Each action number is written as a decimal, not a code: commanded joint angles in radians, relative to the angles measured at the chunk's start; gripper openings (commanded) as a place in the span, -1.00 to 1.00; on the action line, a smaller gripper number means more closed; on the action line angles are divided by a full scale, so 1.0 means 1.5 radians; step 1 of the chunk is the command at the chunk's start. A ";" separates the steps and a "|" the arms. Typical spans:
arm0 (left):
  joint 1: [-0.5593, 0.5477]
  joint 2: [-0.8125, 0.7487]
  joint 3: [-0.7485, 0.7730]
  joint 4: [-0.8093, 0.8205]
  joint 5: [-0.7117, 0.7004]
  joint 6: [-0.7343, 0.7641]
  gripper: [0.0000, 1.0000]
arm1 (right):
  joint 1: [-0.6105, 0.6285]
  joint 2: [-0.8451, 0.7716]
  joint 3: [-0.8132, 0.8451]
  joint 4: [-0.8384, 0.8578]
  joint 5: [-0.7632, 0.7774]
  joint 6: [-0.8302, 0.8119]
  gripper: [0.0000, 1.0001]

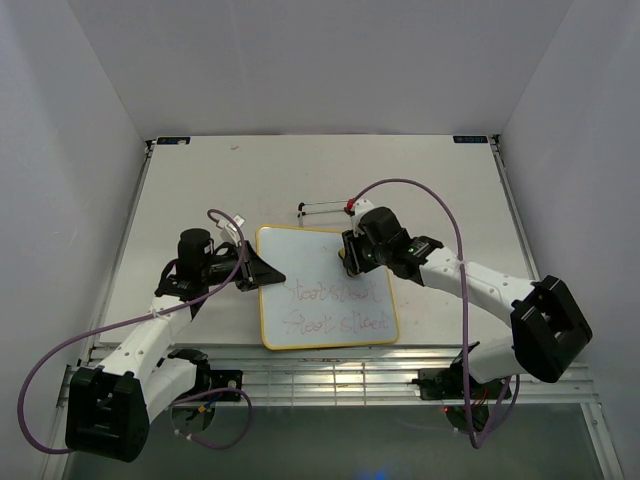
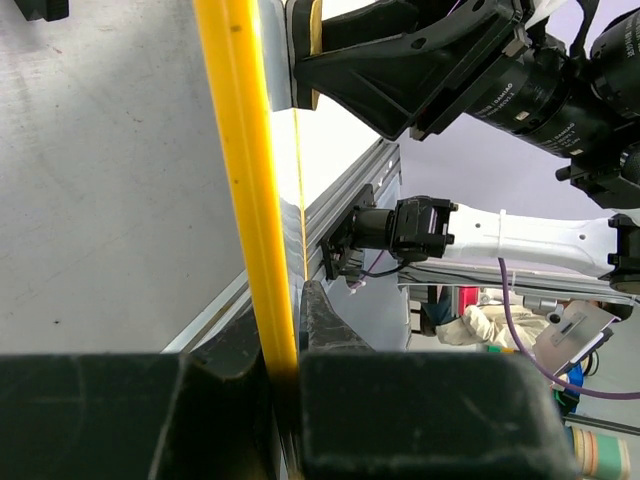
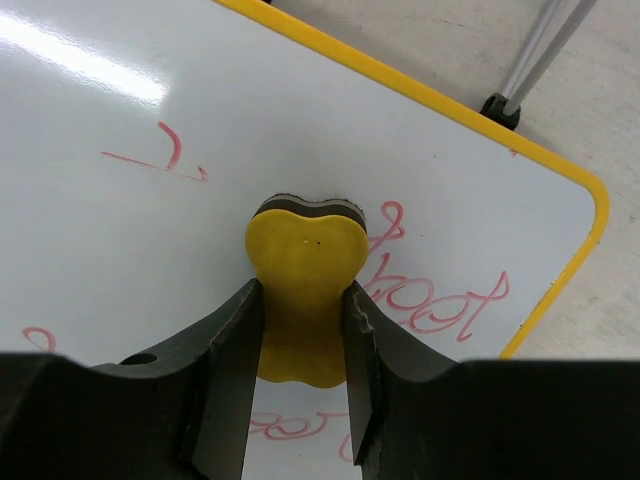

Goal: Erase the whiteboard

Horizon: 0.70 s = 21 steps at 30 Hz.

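The whiteboard [image 1: 300, 256], white with a thin yellow frame, is held up off the table, tilted, and bears red handwriting on its lower half. My left gripper [image 1: 262, 272] is shut on its left edge. In the left wrist view the yellow frame [image 2: 238, 170] runs between the closed fingers of that gripper [image 2: 285, 325]. My right gripper [image 1: 350, 256] is shut on a yellow eraser [image 3: 305, 265] and presses it on the board's [image 3: 150, 220] upper right part, beside red writing [image 3: 440, 300]. The eraser's dark pad faces the board.
A thin wire easel stand [image 1: 325, 208] with a black tip lies just behind the board; its leg shows in the right wrist view [image 3: 545, 50]. A slotted metal rail [image 1: 350, 375] runs along the table's near edge. White walls enclose the table.
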<state>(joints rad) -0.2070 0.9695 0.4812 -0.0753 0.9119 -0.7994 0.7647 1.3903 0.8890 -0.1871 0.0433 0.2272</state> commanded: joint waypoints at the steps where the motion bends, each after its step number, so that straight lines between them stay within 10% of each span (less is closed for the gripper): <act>1: -0.012 -0.037 0.033 0.135 0.112 0.031 -1.00 | 0.039 0.041 0.045 -0.033 -0.048 0.015 -0.51; 10: -0.012 -0.024 0.024 0.134 0.111 0.027 -1.00 | 0.115 0.123 0.164 0.062 -0.159 0.065 -0.49; 21: -0.012 -0.011 0.034 0.056 0.091 0.065 -1.00 | -0.035 0.133 0.072 -0.012 -0.149 0.066 -0.49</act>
<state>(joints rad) -0.2050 0.9840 0.4812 -0.1135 0.8982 -0.7948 0.7860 1.5627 1.0790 -0.1020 -0.2173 0.3340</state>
